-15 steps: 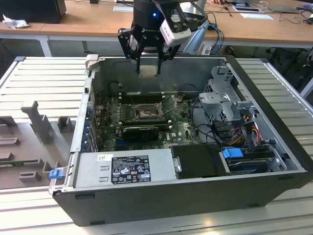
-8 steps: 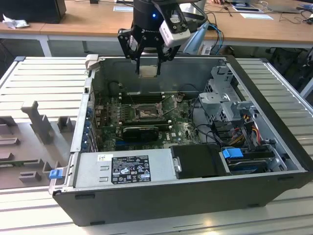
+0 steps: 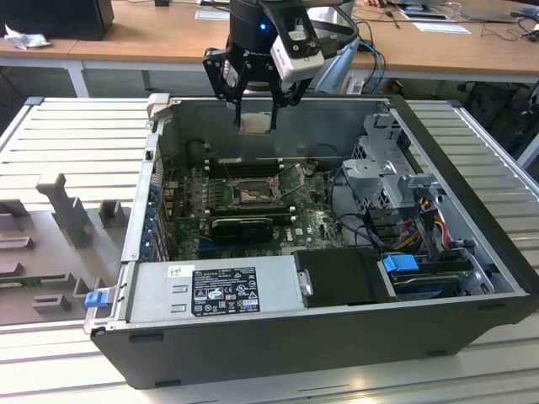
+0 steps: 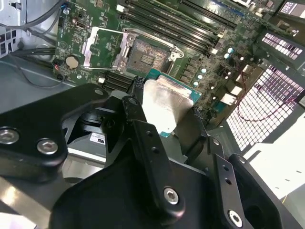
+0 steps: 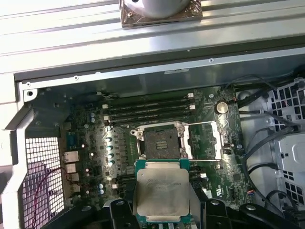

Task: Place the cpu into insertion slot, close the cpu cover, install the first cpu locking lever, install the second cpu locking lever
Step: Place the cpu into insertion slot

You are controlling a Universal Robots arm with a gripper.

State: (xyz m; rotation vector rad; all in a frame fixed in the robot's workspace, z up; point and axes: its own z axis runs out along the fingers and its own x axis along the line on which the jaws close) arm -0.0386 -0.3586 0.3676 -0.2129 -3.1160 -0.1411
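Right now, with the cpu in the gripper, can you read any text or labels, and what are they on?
The label on the power supply: dense print, too small to read.
Top of the cpu, held in the gripper: faint marks, unreadable.
Nothing else legible.

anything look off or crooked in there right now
Nothing stands out. The hand grips the cpu squarely above the open case. The insertion slot sits bare, with the cpu cover swung open beside it.
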